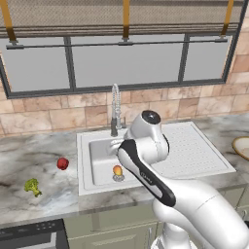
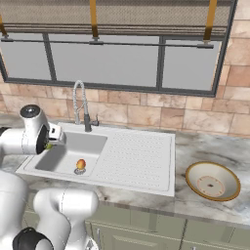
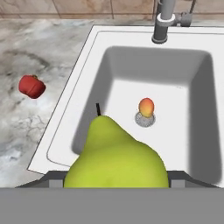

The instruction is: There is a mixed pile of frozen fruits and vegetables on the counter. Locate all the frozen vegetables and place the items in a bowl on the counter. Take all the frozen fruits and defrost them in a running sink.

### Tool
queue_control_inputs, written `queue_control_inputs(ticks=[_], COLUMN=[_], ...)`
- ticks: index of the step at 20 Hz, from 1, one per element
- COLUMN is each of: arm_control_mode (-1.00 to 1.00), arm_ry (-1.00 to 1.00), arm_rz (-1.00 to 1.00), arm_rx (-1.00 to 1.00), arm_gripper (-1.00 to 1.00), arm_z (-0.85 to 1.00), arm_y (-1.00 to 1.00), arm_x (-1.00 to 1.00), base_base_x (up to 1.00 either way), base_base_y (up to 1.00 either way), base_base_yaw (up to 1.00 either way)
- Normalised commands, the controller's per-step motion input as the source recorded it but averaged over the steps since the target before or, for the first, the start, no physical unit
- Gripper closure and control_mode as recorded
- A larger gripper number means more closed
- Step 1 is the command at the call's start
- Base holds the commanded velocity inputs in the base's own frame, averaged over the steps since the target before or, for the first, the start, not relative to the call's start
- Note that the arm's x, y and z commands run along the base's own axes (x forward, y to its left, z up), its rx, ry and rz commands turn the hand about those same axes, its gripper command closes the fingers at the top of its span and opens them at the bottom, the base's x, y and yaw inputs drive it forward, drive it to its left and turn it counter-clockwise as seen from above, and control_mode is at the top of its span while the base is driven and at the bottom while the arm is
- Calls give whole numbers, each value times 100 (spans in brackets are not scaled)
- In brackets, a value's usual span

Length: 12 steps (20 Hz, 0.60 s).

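Light was even and soft, rendered, no glare. The sink (image 3: pixel 144 87) basin carried a grey shadow along its left and far walls. Faint shading lay under the orange-yellow fruit (image 3: pixel 146 106). The counter (image 1: pixel 29 155) was evenly lit. All views were sharp, with no blur or edge distortion.

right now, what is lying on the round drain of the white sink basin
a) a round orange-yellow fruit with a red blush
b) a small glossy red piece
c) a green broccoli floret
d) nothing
a: the round orange-yellow fruit with a red blush sits on the round drain of the white sink basin.
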Motion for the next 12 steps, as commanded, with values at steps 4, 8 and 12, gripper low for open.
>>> queue_control_inputs(ticks=[4, 8, 12], arm_control_mode=[-100, -100, -100], arm_ry=[0, -1, 0], arm_rz=[0, 0, 0], arm_rx=[0, 0, 0], arm_gripper=[100, 100, 100], arm_z=[-21, -19, -21], arm_y=[-4, 0, -1], arm_x=[15, 19, 22], base_base_x=[0, 0, 0], base_base_y=[0, 0, 0], base_base_yaw=[0, 0, 0])
